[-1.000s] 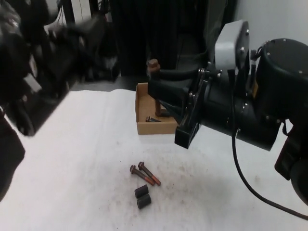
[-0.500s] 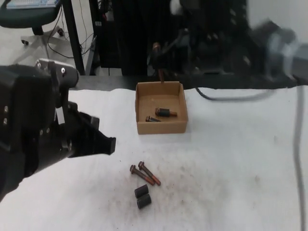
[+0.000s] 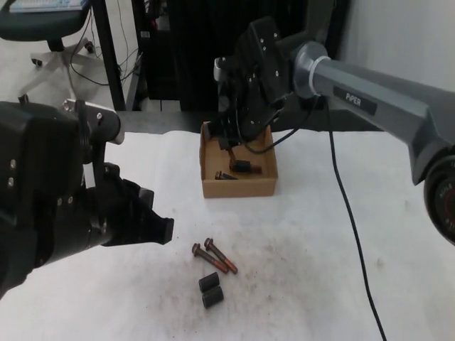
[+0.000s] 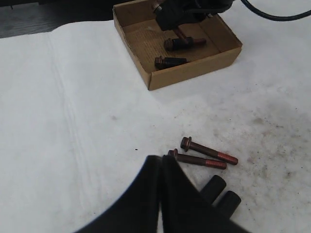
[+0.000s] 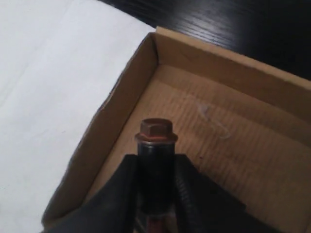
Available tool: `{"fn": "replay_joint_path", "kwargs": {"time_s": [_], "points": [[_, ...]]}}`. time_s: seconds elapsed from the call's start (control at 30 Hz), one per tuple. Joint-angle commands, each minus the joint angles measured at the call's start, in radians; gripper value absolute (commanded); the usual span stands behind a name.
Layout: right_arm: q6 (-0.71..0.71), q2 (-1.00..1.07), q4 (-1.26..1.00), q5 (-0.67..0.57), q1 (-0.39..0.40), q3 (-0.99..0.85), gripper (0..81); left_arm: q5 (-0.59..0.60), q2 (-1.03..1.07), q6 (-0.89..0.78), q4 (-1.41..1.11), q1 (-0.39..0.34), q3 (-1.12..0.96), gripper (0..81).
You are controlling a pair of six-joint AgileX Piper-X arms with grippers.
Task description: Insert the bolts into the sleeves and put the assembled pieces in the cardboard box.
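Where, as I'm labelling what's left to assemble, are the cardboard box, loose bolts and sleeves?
cardboard box (image 3: 238, 189): high view, near wall.
loose bolts (image 4: 209, 151): left wrist view, on the white cover.
sleeves (image 3: 208, 283): high view, in front of the bolts.

Setting: robotics lab or workshop. Evidence: table (image 3: 341, 284) under a white, grime-speckled cover; grey robot arm (image 3: 384, 99) with a cable (image 3: 343, 206) trailing over the table; swivel chair (image 3: 35, 27) and black stand post (image 3: 102, 50) on pale hard floor (image 3: 28, 82) beyond the table's far left corner; plain white wall (image 3: 405, 35).
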Motion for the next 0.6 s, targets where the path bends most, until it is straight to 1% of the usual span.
{"fn": "replay_joint_path", "kwargs": {"time_s": [0.0, 0.13, 0.2, 0.33, 0.4, 0.47, 0.5, 0.53, 0.57], "points": [[-0.009, -0.01, -0.006, 0.036, -0.015, -0.017, 0.8, 0.004, -0.013, -0.004, 0.002, 0.002, -0.006, 0.0], [-0.016, -0.01, -0.016, 0.036, -0.033, -0.017, 0.8, 0.004, -0.013, -0.004, 0.002, 0.002, -0.006, 0.0], [-0.029, -0.012, -0.029, 0.03, -0.04, -0.017, 8.3, 0.004, -0.013, -0.004, 0.002, 0.002, -0.006, 0.0], [-0.029, -0.013, -0.028, 0.023, -0.043, -0.023, 31.9, 0.004, -0.013, -0.004, 0.002, 0.002, -0.006, 0.0], [-0.024, -0.018, -0.028, 0.023, -0.043, -0.028, 36.5, 0.004, -0.013, -0.004, 0.002, 0.002, -0.006, 0.0], [-0.021, -0.028, -0.028, 0.026, -0.043, -0.035, 33.9, 0.004, -0.013, -0.004, 0.004, 0.002, -0.006, 0.0], [-0.021, -0.036, -0.028, 0.026, -0.043, -0.038, 29.2, 0.004, -0.013, 0.0, 0.008, 0.002, -0.006, 0.0], [-0.021, -0.046, -0.028, 0.026, -0.043, -0.04, 22.3, 0.004, -0.013, 0.007, 0.012, 0.002, -0.006, 0.0], [-0.023, -0.061, -0.028, 0.026, -0.043, -0.04, 13.4, 0.004, -0.013, 0.019, 0.017, 0.002, -0.006, 0.0]]}}
